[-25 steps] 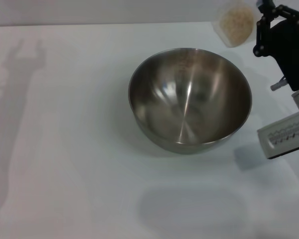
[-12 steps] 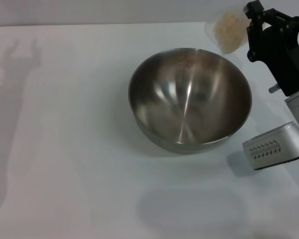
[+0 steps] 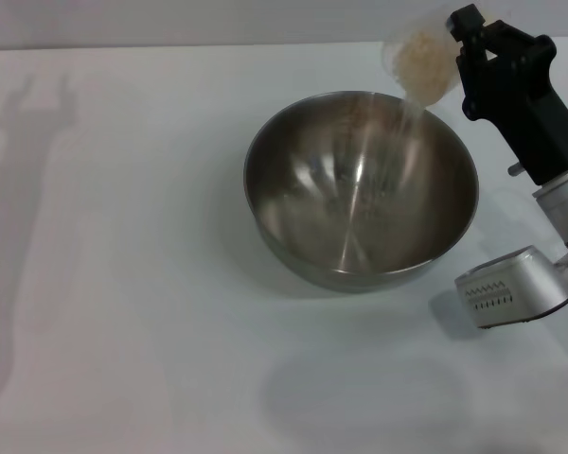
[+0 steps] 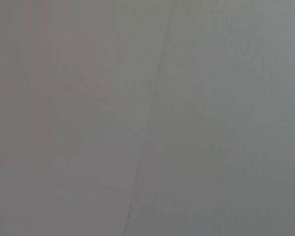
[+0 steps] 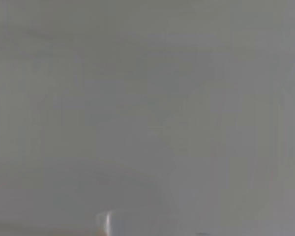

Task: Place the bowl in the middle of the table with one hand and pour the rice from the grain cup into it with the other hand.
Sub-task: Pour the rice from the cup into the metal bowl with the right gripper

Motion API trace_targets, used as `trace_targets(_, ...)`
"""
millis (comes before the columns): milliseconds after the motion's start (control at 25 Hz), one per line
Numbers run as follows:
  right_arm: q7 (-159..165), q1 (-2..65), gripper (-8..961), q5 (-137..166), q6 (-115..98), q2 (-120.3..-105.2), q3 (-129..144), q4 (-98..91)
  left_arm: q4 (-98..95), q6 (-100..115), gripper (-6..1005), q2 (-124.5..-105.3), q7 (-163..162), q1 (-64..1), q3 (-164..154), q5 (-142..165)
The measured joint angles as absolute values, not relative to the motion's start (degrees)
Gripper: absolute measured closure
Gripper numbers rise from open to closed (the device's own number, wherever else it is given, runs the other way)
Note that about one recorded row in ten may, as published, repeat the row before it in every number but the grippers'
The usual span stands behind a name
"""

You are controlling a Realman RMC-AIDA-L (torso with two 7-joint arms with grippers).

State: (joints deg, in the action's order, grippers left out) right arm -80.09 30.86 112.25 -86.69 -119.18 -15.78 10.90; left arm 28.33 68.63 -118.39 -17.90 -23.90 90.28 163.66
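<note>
The steel bowl (image 3: 298, 194) stands upright in the middle of the white table (image 3: 123, 303). Above its far right rim hangs the grain cup (image 3: 409, 47), tilted towards the bowl with its lip down. My right gripper (image 3: 457, 43), black, is shut on the cup from the right. Beige rice (image 3: 422, 62) fills the cup, and a thin stream of it (image 3: 399, 128) falls into the bowl. My left gripper is out of view; only its shadow lies on the table at the far left.
The silver segment of my right arm (image 3: 511, 288) hangs low just right of the bowl. The table's far edge (image 3: 170, 47) runs behind the bowl. The left wrist view shows only a plain grey surface (image 4: 147, 118).
My right gripper has carried the grain cup left towards the bowl and tipped it over the rim. Rice now streams into the bowl. The bowl has not moved.
</note>
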Motion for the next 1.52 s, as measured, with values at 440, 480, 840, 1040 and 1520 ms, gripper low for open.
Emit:
trace_targets(440, -85.61, 30.94, 946, 115.69, -87.24, -119.18, -15.75, 10.90, 28.71, 68.73, 527, -118.39, -18.10, -23.90, 90.26, 163.65)
trace_targets(480, -86.15, 30.94, 946, 115.92, -87.36, -119.17, -15.73, 10.90, 28.75, 68.73, 527, -118.39, -18.16, -23.90, 90.26, 163.65)
trace_targets(840, -89.92, 30.77, 945, 118.45, -88.50, -119.24, -15.73, 10.10, 28.72, 68.71, 527, -118.34, -18.91, -23.68, 90.87, 163.65)
trace_targets(1040, -90.87, 30.87, 945, 119.79, -88.65, -119.27, -15.73, 9.36, 28.65, 68.67, 527, -118.30, -19.54, -23.51, 90.88, 163.65)
trace_targets(1520, -92.69, 31.48, 946, 123.49, -88.79, -119.18, -15.73, 5.98, 28.71, 68.55, 528, -118.36, -19.69, -23.11, 90.88, 163.65)
